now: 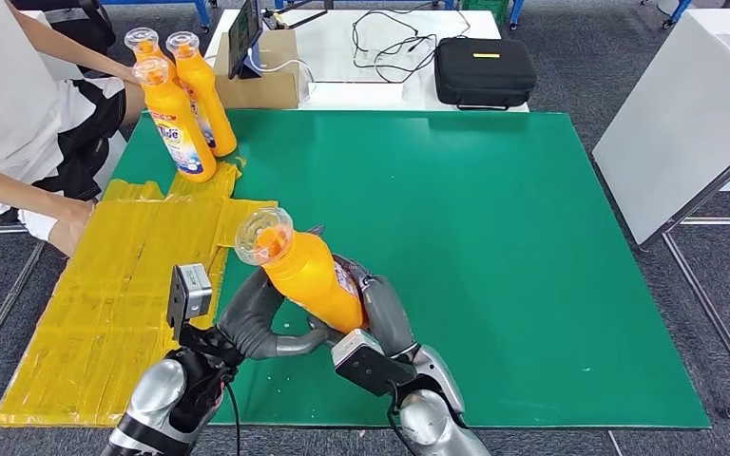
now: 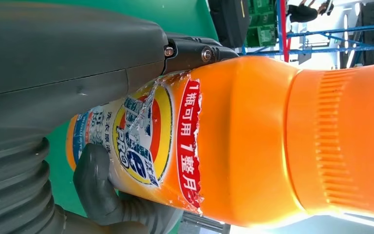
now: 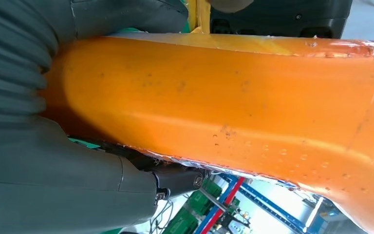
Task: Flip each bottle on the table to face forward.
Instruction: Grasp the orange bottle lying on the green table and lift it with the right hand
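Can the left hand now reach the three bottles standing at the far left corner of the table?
Probably not: the left hand and right hand together hold an orange bottle, and the three standing bottles are far off.

Grey floor (image 1: 570, 85), white table (image 1: 342, 43) behind, perhaps another white table (image 1: 684, 114) at right.

A green bench (image 1: 494, 247) carries a patch of yellow tape strips (image 1: 114, 294) along its left side (creased and uneven), and three orange bottles (image 1: 182, 119) stand upright together at its far left corner.
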You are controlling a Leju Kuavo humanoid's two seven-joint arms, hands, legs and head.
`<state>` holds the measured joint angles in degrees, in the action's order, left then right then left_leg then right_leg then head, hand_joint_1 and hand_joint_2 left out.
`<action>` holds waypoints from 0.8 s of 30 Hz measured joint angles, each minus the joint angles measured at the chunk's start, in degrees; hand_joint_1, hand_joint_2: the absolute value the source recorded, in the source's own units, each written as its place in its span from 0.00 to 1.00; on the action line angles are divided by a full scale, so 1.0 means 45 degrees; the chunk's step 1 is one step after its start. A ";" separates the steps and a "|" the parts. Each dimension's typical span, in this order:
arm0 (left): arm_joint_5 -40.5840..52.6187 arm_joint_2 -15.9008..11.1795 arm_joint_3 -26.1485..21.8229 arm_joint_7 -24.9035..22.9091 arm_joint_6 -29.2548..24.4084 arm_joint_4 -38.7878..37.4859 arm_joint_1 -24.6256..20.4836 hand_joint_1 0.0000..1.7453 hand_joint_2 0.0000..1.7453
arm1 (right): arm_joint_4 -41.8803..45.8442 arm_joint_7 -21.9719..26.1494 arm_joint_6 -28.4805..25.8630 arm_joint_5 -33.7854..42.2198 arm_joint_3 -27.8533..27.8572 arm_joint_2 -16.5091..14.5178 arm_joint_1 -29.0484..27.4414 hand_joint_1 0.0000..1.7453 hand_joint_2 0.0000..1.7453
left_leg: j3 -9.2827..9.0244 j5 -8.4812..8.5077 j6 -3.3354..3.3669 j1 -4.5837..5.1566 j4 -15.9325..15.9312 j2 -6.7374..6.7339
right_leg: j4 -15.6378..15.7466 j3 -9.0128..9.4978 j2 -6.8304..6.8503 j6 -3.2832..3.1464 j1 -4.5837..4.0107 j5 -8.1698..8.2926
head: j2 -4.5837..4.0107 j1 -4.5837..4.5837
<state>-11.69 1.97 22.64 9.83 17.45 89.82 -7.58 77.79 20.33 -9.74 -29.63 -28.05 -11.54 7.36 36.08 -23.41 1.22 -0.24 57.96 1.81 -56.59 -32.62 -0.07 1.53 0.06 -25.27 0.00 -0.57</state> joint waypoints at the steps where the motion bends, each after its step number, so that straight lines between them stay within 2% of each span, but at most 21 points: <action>1: -0.0017 0.0000 0.0002 -0.0005 -0.0019 -0.0015 -0.0009 0.00 1.00 | -0.0012 0.0000 -0.0023 -0.0010 -0.0026 0.0000 0.0007 1.00 1.00 | 0.0001 0.0000 0.0000 0.0000 0.0000 0.0000 | 0.0000 0.0000 0.0000 0.0000 0.0000 0.0000 | 0.0000 0.0000; 13: -0.1106 -0.0004 -0.0008 -0.0197 -0.0233 -0.0336 -0.0304 0.00 1.00 | -0.1042 -0.0018 0.0639 0.0375 -0.0978 -0.0095 0.0398 1.00 1.00 | 0.0000 0.0001 -0.0001 -0.0005 0.0000 -0.0003 | -0.0001 -0.0002 0.0000 0.0000 -0.0002 0.0000 | 0.0000 -0.0001; 24: -0.1784 -0.0023 -0.0131 -0.0231 -0.0245 -0.0449 -0.0316 0.00 1.00 | -0.2603 0.0032 0.0530 0.0485 -0.1531 -0.0110 0.1128 1.00 1.00 | 0.0003 0.0001 -0.0001 -0.0002 0.0000 -0.0008 | -0.0001 -0.0010 0.0000 0.0000 0.0001 0.0000 | 0.0000 -0.0004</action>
<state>-19.71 1.86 22.05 8.79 16.34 87.80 -9.00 66.08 20.47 -7.35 -27.45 -34.94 -12.04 12.43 36.09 -23.41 1.21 -0.25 57.96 1.77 -56.60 -32.66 -0.08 1.53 0.06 -25.27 0.00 -0.59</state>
